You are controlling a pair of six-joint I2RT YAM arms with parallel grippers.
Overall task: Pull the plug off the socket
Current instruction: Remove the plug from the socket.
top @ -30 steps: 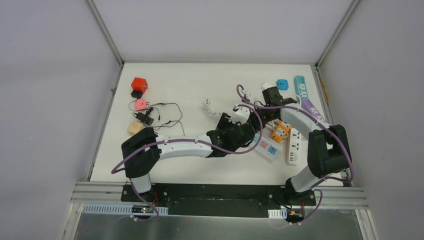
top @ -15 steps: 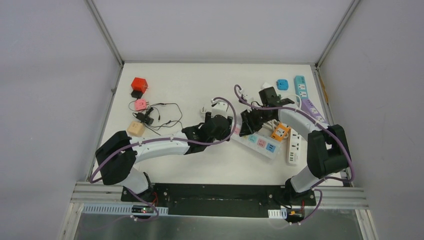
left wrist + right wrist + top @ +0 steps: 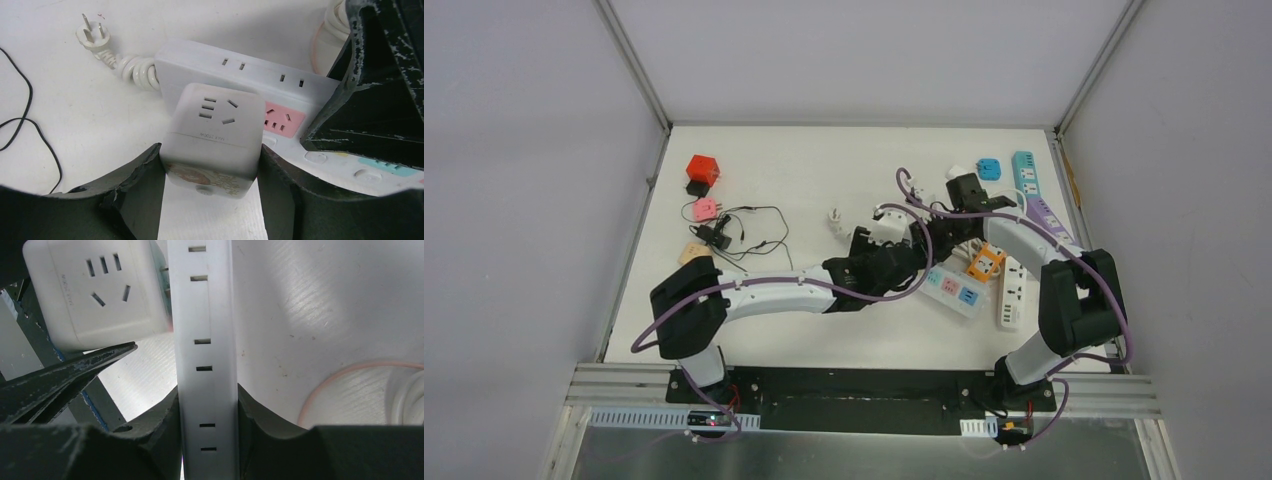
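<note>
Bracing: right gripper (image 3: 205, 407) clamped on power strip (image 3: 202, 315) to hold it down; left gripper (image 3: 210, 157) grasps cube plug (image 3: 215, 120) for pulling.

You look down on a white table (image 3: 824, 165) closed in by plain pale grey walls: a back wall (image 3: 854, 50), a left wall (image 3: 514, 220) and a right wall (image 3: 1194, 220). Bare aluminium posts (image 3: 632, 62) rise at both far corners. An aluminium rail (image 3: 624, 384) edges your near side. The light is even and the shadows are soft.
</note>
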